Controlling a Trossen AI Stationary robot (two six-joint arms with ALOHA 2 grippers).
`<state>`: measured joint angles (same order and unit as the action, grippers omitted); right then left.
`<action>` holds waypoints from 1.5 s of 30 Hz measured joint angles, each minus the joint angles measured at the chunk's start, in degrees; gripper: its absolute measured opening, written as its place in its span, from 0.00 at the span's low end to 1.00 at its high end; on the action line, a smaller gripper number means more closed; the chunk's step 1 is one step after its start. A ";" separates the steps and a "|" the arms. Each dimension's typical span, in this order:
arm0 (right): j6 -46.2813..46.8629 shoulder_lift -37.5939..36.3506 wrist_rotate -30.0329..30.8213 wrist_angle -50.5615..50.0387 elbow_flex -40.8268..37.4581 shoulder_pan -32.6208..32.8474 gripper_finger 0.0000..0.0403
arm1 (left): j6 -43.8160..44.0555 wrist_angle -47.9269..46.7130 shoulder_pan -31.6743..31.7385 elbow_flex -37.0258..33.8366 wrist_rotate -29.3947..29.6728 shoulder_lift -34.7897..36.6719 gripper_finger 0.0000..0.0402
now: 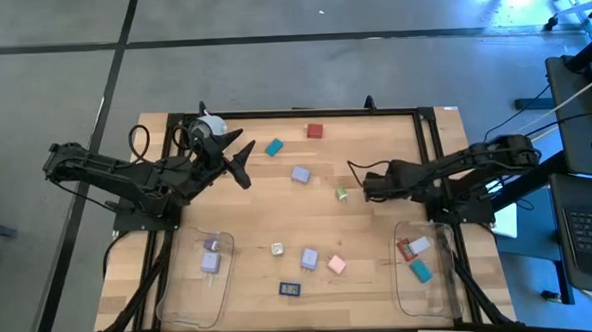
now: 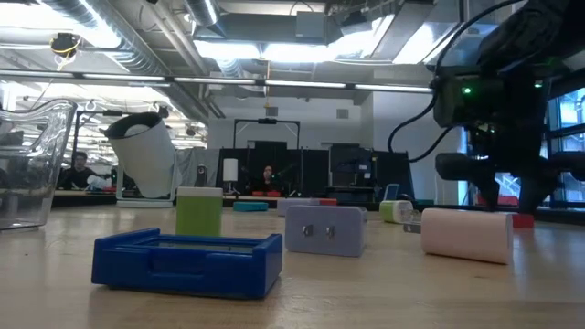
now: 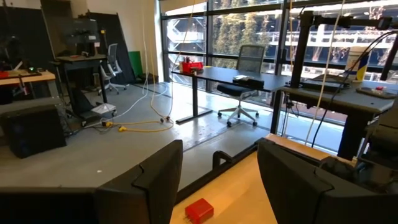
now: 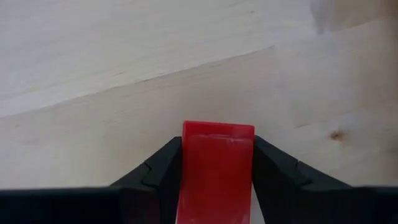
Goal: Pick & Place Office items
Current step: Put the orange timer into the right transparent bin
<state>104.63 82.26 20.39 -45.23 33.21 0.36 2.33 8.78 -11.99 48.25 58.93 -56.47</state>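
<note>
While left fingers [image 3: 217,186] gape empty, right fingers [image 4: 217,180] clamp red block [image 4: 216,168]

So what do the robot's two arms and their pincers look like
Both arms are dark, nearly black, jointed in segments with thin black cables looping off them. The left pincer and the right pincer each end in two blocky matte-black fingers with angled inner edges. A small green light glows on one arm in the low view.

Grey concrete floor [image 1: 269,12] with dark seam lines around the wood table [image 1: 376,215]. Far side: tall windows [image 3: 249,31], dark desks [image 3: 217,74], office chairs [image 3: 245,68], yellow cable [image 3: 146,127] on the floor. Overhead: exposed ducts [image 2: 137,37] and strip lights [image 2: 302,50]; people seated at desks in the distance.
</note>
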 joint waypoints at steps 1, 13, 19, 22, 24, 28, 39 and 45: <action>-1.25 0.02 -0.53 0.41 0.84 -0.01 0.39 | 0.00 0.00 0.00 0.00 0.01 0.00 0.51; -17.72 -0.14 9.85 0.79 16.38 0.07 0.39 | -0.11 0.00 0.00 0.00 0.01 0.00 0.51; -30.69 -0.17 15.86 0.70 25.82 0.25 0.39 | -0.11 0.00 0.00 0.00 0.01 0.00 0.51; -37.95 -0.17 20.44 0.88 30.49 1.10 0.39 | -0.10 -0.02 0.00 0.00 -0.01 0.00 0.50; -42.53 -0.19 22.60 0.98 33.56 1.89 0.39 | -0.09 0.00 0.00 0.00 -0.02 0.00 0.51; -49.88 -0.20 25.65 1.14 38.82 3.73 0.39 | -0.09 -0.01 0.00 0.00 -0.02 0.00 0.51; -58.31 -0.22 27.21 1.09 47.37 10.25 0.40 | -0.11 0.00 0.00 0.00 0.03 0.00 0.51; -59.86 -0.30 19.64 0.33 49.71 14.80 0.40 | -0.09 -0.02 0.00 0.00 0.05 0.00 0.51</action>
<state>44.77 81.95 40.02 -44.90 82.92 15.16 2.24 8.75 -11.99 48.25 58.98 -56.47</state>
